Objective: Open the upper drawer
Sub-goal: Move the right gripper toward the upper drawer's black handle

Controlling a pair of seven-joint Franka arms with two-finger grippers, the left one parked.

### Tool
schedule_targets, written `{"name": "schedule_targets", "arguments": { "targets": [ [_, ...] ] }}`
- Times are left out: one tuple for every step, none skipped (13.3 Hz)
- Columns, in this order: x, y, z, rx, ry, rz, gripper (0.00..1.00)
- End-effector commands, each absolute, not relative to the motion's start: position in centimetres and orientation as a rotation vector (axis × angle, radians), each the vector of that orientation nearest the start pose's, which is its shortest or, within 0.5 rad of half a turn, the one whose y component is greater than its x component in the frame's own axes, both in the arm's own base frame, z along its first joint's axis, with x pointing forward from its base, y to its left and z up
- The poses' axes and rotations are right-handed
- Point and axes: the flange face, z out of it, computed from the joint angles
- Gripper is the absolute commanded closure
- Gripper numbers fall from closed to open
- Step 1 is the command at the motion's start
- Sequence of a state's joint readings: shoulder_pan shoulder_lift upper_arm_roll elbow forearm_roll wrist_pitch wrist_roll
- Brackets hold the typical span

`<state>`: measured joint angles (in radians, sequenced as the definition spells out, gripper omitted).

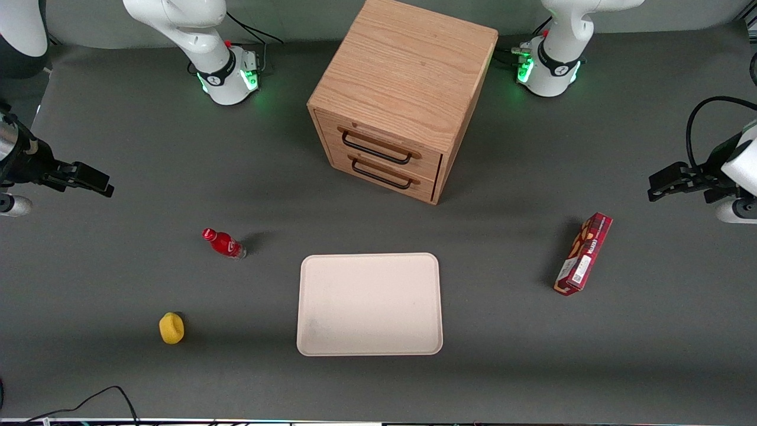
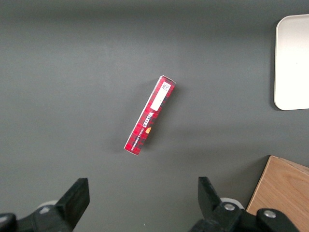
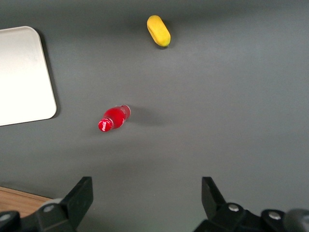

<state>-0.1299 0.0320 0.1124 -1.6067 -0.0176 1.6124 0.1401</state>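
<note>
- Upper drawer (image 1: 378, 144) shut, sitting in the wooden cabinet (image 1: 408, 71) in the middle of the table (image 1: 118, 378), farther from the front camera than the tray (image 1: 369, 305).
- Thin black handle (image 1: 376, 150) lying across its front; lower drawer (image 1: 384, 170) right under it with the same kind of handle.
- Gripper (image 1: 89, 178) hanging in the air toward the working arm's end of the table, well apart from the cabinet, holding nothing.
- Fingers (image 3: 79, 195) spread wide apart in the right wrist view, with only bare table between them.
- Red bottle (image 1: 223, 243) standing between gripper and tray; yellow thing (image 1: 171, 328), maybe a lemon or a sponge, hard to tell, nearer the front camera.
- Red box (image 1: 584, 254) lying toward the parked arm's end.
- Task not started yet: long reach to the cabinet first.
- Could go wrong: grabbing the lower handle by mistake, since both bars sit very close together.
- Could go wrong: cabinet turned at a slant, so a pull not lined up with the drawer might jam it or drag the whole cabinet.
- Could go wrong: bar thin, so fingers might slip off if closed a bit high or low.
- Could go wrong: knocking over the bottle with a low sweep.
</note>
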Motion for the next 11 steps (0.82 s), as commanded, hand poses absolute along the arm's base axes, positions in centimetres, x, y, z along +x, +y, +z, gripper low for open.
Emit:
{"name": "schedule_targets", "arguments": {
  "targets": [
    [56.4, -1.2, 59.8, -3.138, 0.260, 0.033, 0.00],
    [56.5, -0.9, 59.7, -3.138, 0.255, 0.033, 0.00],
    [56.7, -0.4, 59.6, -3.138, 0.229, 0.033, 0.00],
    [56.9, 0.8, 59.3, -3.137, 0.186, 0.036, 0.00],
    [57.1, 4.5, 58.5, -3.135, 0.033, 0.052, 0.00],
    [57.0, 8.0, 58.1, -3.114, -0.114, 0.065, 0.00],
    [56.2, 12.5, 58.0, -3.071, -0.246, 0.078, 0.00],
    [55.5, 16.5, 57.7, -3.023, -0.327, 0.093, 0.00],
    [55.3, 19.6, 57.7, -2.990, -0.410, 0.072, 0.00],
    [55.0, 23.0, 57.7, -2.951, -0.507, 0.049, 0.00],
    [54.5, 26.1, 56.9, -2.911, -0.598, 0.049, 0.00]
  ]
}}
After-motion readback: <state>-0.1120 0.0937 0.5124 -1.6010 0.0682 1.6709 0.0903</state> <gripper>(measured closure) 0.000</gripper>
